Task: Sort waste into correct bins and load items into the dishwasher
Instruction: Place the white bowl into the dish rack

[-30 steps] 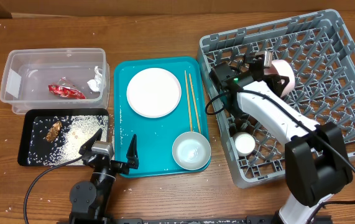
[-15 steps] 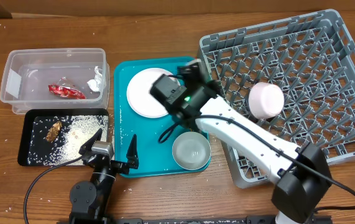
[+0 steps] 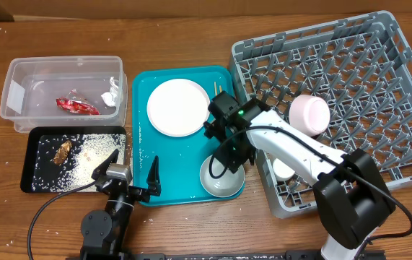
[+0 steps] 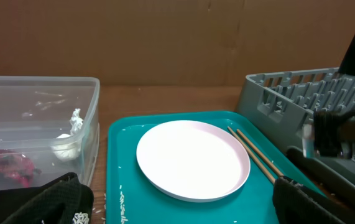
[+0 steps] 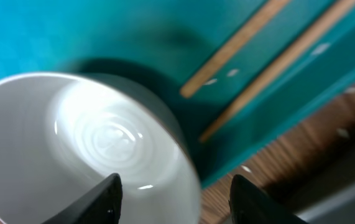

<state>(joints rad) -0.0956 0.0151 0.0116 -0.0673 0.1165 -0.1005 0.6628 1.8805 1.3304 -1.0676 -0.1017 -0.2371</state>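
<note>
My right gripper [image 3: 231, 157] hangs open over the grey-white bowl [image 3: 218, 178] at the teal tray's front right corner. In the right wrist view one fingertip [image 5: 109, 198] sits over the bowl [image 5: 84, 143] and the other is past its rim, gripping nothing. The chopsticks [image 5: 245, 56] lie beside it. The large white plate [image 3: 179, 107] rests on the tray. The small pink dish [image 3: 309, 114] lies in the grey rack [image 3: 379, 87], and the white cup [image 3: 285, 168] is half hidden by the arm. My left gripper [image 3: 130, 177] stands open and empty at the tray's front edge.
The clear tub [image 3: 25, 76] holds the red wrapper [image 3: 76, 106] and the white tissue [image 3: 110, 94]. The black tray [image 3: 29, 170] holds brown scraps [image 3: 62, 150] and rice. The teal tray [image 3: 142, 137] lies between the bins and the rack. Loose rice dots it.
My right arm has left the pink dish in the rack, swung left across the teal tray, and come down over the bowl with its jaws opened. The left arm has not moved.
</note>
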